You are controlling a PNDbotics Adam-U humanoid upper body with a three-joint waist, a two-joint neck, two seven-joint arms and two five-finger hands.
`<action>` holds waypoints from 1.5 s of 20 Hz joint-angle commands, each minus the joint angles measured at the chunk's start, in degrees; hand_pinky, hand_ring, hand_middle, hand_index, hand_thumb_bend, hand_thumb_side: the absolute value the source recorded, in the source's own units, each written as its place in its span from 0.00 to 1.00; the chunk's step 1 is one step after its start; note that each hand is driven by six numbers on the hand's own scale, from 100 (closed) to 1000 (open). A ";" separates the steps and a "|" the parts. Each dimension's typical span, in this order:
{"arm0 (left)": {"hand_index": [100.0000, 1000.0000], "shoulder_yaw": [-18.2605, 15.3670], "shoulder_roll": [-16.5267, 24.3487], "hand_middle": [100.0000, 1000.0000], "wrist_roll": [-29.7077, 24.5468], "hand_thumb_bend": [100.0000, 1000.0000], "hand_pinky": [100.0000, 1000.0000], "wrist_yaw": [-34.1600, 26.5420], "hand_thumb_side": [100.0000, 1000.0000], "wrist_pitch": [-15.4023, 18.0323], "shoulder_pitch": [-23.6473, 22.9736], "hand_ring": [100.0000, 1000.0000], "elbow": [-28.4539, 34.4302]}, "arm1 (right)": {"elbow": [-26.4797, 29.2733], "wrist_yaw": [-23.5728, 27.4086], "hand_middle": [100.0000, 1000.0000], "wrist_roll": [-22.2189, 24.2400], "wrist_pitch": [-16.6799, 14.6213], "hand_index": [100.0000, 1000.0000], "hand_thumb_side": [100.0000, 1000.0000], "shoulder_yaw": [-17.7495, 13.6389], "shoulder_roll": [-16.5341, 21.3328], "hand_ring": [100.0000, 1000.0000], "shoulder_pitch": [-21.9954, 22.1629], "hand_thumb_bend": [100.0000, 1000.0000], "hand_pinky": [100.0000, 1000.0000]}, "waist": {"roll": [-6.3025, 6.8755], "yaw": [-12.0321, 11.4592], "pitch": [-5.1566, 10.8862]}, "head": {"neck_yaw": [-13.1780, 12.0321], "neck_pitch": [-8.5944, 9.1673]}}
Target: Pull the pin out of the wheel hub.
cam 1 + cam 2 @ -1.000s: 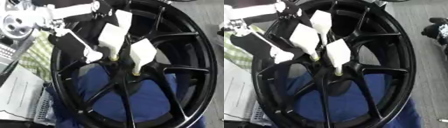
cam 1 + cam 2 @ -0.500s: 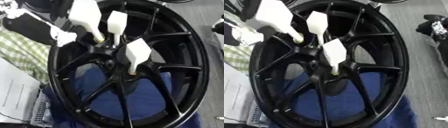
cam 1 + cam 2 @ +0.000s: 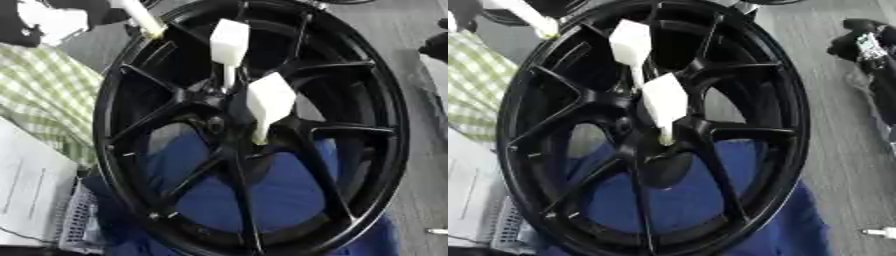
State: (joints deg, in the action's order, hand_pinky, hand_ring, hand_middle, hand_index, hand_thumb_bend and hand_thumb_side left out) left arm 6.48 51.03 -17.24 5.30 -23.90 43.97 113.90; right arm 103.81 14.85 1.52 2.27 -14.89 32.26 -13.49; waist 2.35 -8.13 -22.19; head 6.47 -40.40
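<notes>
- Lying flat on a blue cloth, the black wheel hub presents two white-handled pins upright at its centre, handy for pulling.
- A third pin sits lifted at top left; the left hand there is too blurred to tell its fingers; the right hand shows at the right edge.

Left eye view: we look steeply down, close, on the black wheel hub, which nearly fills the picture.
Right eye view: same downward look, set slightly rightward of the hub.
Shared: hub, its two white pins, blue cloth beneath.
</notes>
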 commanded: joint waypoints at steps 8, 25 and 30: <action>0.31 -21.55 -3.86 0.22 34.63 0.00 0.33 -11.22 0.09 -1.39 -25.88 0.22 -0.61 | 1.56 0.77 0.57 -3.00 -1.06 0.77 0.55 -3.06 1.96 0.67 1.01 0.00 0.86 | -1.73 -1.82 2.59 | 2.97 0.88; 0.81 -24.31 -13.24 0.72 37.18 0.60 0.70 -7.78 0.46 3.02 -36.61 0.77 -13.50 | 1.71 1.82 0.57 -3.71 -1.81 0.77 0.53 -3.40 1.25 0.67 1.01 0.00 0.86 | -3.42 -0.97 3.59 | 1.85 1.27; 0.71 -24.68 -14.05 0.59 39.18 0.37 0.60 -10.19 0.48 4.99 -35.23 0.66 -9.91 | 1.77 1.99 0.57 -3.77 -1.82 0.77 0.53 -3.33 1.35 0.67 0.77 0.00 0.86 | -3.56 -1.08 3.67 | 1.53 1.16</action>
State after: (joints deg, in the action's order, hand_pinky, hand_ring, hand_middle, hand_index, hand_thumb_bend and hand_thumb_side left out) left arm -17.14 35.91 21.18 -4.31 -19.48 8.25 102.09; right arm 104.36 16.55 -2.13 0.60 -17.66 32.43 -12.12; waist -1.30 -9.18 -19.75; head 8.12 -39.68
